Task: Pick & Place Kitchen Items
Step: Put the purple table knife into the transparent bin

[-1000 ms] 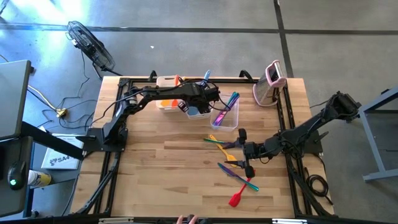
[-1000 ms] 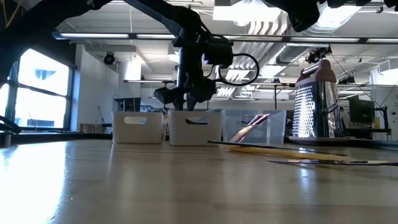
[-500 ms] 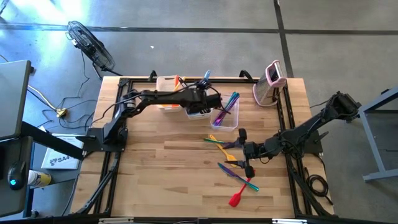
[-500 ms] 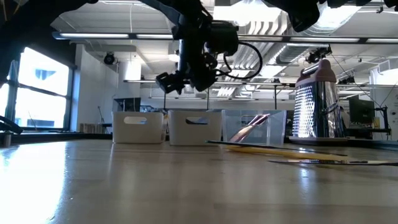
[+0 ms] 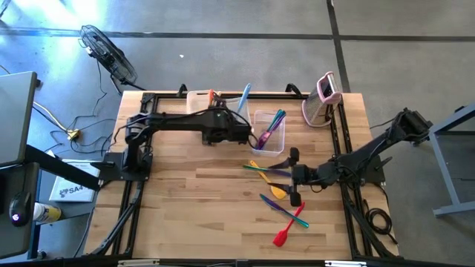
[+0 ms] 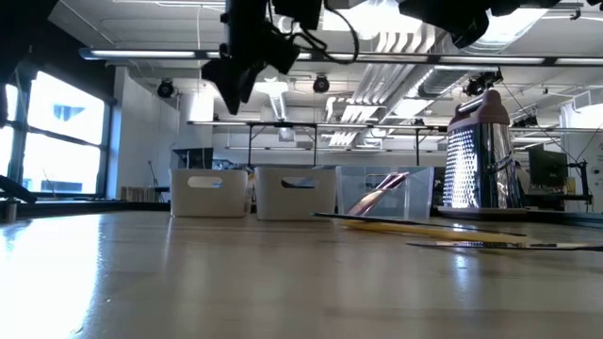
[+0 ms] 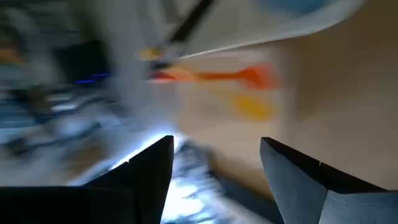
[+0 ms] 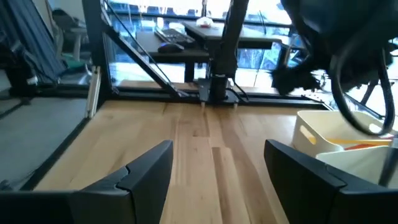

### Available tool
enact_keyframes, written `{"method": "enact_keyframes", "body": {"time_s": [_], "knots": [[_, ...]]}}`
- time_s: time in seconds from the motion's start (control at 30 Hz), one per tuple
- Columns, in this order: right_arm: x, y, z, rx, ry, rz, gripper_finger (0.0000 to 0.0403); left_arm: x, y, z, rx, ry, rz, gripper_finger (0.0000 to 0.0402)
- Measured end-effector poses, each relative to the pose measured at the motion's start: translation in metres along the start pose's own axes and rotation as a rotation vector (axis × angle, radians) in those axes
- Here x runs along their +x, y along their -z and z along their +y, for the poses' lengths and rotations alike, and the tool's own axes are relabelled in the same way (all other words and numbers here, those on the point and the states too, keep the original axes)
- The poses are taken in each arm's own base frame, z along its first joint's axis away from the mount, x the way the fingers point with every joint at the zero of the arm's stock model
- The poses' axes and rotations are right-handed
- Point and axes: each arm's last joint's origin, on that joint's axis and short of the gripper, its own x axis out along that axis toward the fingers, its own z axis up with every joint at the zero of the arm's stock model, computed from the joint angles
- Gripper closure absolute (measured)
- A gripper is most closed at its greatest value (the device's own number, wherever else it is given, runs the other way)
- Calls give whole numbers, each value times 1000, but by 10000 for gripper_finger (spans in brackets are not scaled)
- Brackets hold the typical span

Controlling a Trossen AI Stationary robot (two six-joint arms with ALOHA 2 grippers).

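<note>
Since a second ago the left arm has pulled back from above the white tubs and swung away toward its own side, so the left tool now hangs in front of the tubs, raised well off the table in the low view; its fingers stand apart with nothing between them in the left wrist view, which suggests a drop into a tub is done and the arm is free to fetch another piece. With the arm out of the way, a light blue utensil shows standing up out of the tubs at the back, an orange one just beside it, and the clear tub holds a bundle of teal and purple handles. Unchanged, the right tool waits over the loose utensils, its fingers spread wide and empty. Still to be sorted, by my reading, are the yellow spatula, a purple utensil, a blue one and the red spatula, lying crossed and touching on the table's right half. That overlap, and the right arm parked above the pile, could hamper a clean grasp. Near the back right corner stands a pink-and-white grater, well apart from the work.
</note>
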Motion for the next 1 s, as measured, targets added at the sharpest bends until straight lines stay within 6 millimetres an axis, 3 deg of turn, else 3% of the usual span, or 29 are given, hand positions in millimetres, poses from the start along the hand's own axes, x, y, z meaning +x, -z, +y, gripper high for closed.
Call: {"method": "enact_keyframes", "body": {"time_s": [0.13,0.27,0.43,0.67,0.83,1.0], "knots": [[2,-15,-3,7,59,74,156,-24,5,-12,-200,393,-115,169],[4,-28,-6,-54,63,207,156,-43,-5,-40,-187,616,-218,169],[1,-39,-18,-8,6,448,156,-54,-1,-83,-44,685,-189,169],[-7,-33,-41,181,-66,778,156,-70,32,-136,-90,621,-114,169],[10,-21,-54,181,-62,846,156,-78,52,-163,-168,624,-193,169],[36,-1,-59,104,-19,888,156,-84,63,-181,-238,609,-379,169]]}}
